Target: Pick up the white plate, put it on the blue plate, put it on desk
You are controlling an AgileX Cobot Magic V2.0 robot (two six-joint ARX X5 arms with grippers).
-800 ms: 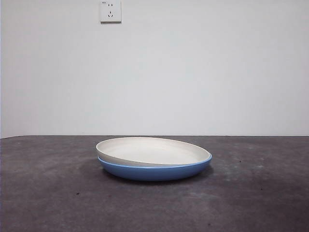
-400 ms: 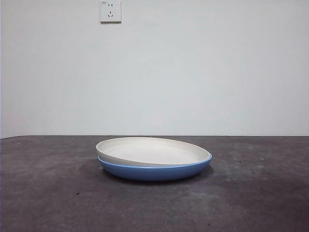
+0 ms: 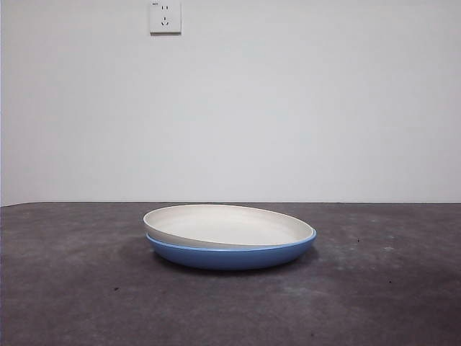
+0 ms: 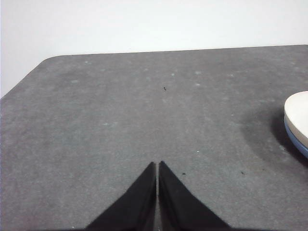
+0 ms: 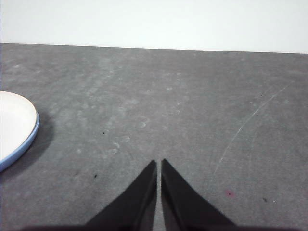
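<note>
Front view: white plate (image 3: 229, 225) nested inside the blue plate (image 3: 230, 256), both at the centre of the frame, on the dark worktop (image 3: 72, 288). Round, so no long axis; lying flat with the open side up, the white rim slightly higher at the left than at the right. Wall socket (image 3: 165, 16) at the upper left on the pale wall. No arm to see here.

Left wrist view: left gripper (image 4: 157, 166) at the bottom centre, clenched, the two black jaws pressed together with only a thin line between, grasping nothing. Only an edge of the white plate (image 4: 299, 118) and of the blue plate (image 4: 294, 141) under it, at the right edge of the frame, well apart from the gripper.

Right wrist view: right gripper (image 5: 158, 164) at the bottom centre, also clenched and empty. White plate (image 5: 14, 122) with the blue plate (image 5: 26, 140) rim below, at the left edge of the frame, well apart from the gripper.
</note>
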